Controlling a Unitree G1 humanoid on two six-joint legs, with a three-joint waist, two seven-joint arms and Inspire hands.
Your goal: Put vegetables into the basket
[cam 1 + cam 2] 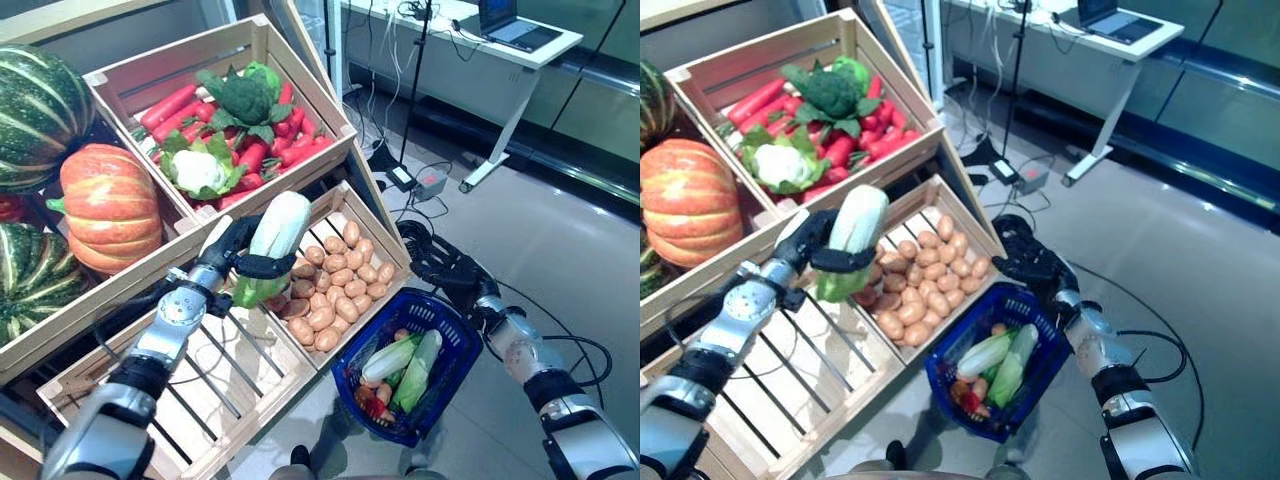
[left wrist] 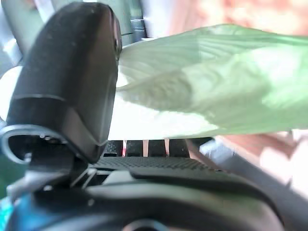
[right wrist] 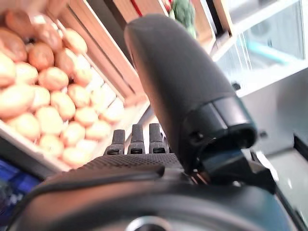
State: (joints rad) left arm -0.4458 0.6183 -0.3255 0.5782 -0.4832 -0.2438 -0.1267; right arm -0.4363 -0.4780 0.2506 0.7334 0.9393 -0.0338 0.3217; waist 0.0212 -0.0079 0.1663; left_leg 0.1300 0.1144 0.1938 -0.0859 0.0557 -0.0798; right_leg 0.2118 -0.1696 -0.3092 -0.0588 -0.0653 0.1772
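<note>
My left hand [image 1: 238,250] is shut on a long pale green and white cabbage [image 1: 270,243], holding it above the wooden stand between an empty slatted crate and the potato crate. The cabbage [image 2: 202,91] also shows past the thumb in the left wrist view. The blue plastic basket [image 1: 448,330] stands at crate height to the right of the stand. It holds pale green and white long vegetables [image 1: 405,362] and some small red and orange ones. My right hand [image 1: 437,262] is open just above the basket's far rim, beside the potato crate.
The wooden stand [image 1: 330,130] with its crates fills the left side. The empty slatted crate [image 1: 215,375] lies under my left arm. A white desk [image 1: 500,50] with cables on the floor stands at the back right.
</note>
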